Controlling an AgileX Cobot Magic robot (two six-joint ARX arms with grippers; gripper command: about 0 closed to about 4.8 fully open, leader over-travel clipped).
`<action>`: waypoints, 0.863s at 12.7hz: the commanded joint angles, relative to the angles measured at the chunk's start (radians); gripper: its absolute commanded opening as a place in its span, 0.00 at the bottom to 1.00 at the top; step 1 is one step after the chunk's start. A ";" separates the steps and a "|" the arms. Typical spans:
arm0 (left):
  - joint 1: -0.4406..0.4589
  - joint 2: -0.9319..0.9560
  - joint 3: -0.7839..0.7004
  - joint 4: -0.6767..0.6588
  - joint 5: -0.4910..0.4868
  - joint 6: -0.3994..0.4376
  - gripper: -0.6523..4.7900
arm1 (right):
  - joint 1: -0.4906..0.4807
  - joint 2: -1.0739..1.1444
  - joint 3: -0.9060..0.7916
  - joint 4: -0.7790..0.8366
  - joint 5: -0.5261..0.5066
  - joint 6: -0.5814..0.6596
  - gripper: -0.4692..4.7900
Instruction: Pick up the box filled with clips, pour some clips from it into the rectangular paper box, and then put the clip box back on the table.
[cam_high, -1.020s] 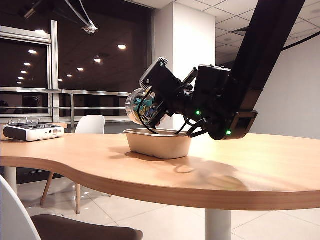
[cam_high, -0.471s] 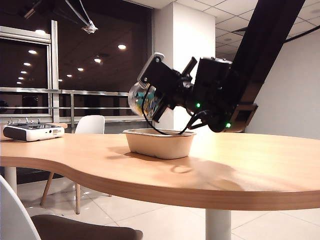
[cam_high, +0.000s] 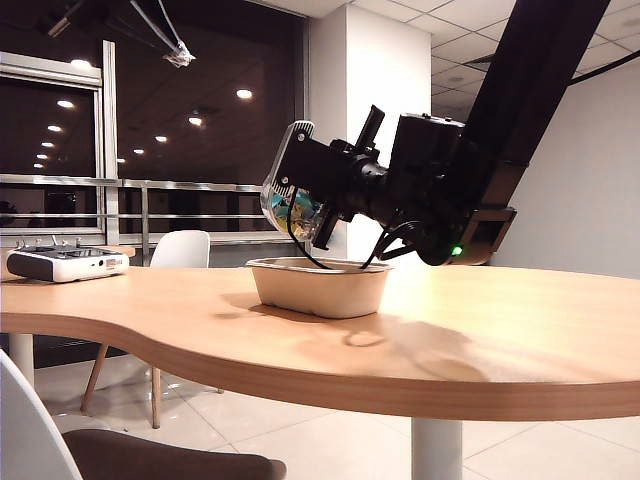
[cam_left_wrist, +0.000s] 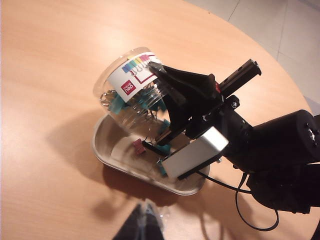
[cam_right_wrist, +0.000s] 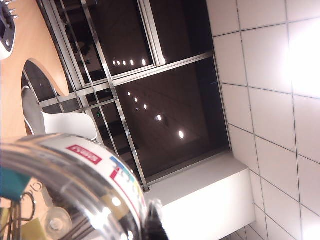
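Clear plastic jar (cam_left_wrist: 131, 82), smooth and slippery, tilted over the pulp tray (cam_left_wrist: 112, 156); my right hand (cam_left_wrist: 165, 102) clamps its wall (left hand (cam_left_wrist: 142, 220) shut, empty).

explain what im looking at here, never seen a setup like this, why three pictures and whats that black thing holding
It is a two-armed robot seen by three cameras at once. The side picture shows the light wood-topped table from off the arms. The other two come from cameras on each wrist. The right gripper is shut on a round clear plastic jar of small coloured binder clips, tipped over a beige pulp tray; a few clips lie in it. The left gripper, shut and empty, looks down from above. A white-grey controller sits at the table's far left.
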 joint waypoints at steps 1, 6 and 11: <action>0.000 -0.004 0.002 0.006 0.004 0.004 0.11 | 0.002 -0.013 0.003 0.033 -0.001 -0.035 0.09; 0.000 -0.004 0.002 0.006 0.004 0.004 0.11 | 0.001 -0.047 -0.045 0.040 0.006 -0.019 0.09; 0.000 -0.004 0.002 0.006 0.005 0.004 0.11 | 0.003 -0.090 -0.050 0.040 -0.035 -0.188 0.09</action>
